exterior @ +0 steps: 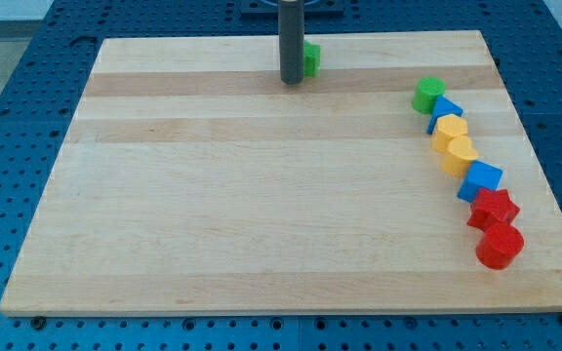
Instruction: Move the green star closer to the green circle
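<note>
My tip (291, 82) rests on the wooden board (261, 195) near its top edge, at the view's top centre. A green block (312, 58), which looks like the green star, sits right behind the rod on its right side, touching or nearly touching it. The rod hides its left part. The green circle (428, 95) lies far off at the view's right, at the upper end of a curved row of blocks.
Below the green circle the row runs down the board's right side: a blue triangle (446, 109), a yellow hexagon (450, 130), a yellow heart (460, 153), a blue block (480, 180), a red star (494, 208) and a red circle (501, 245).
</note>
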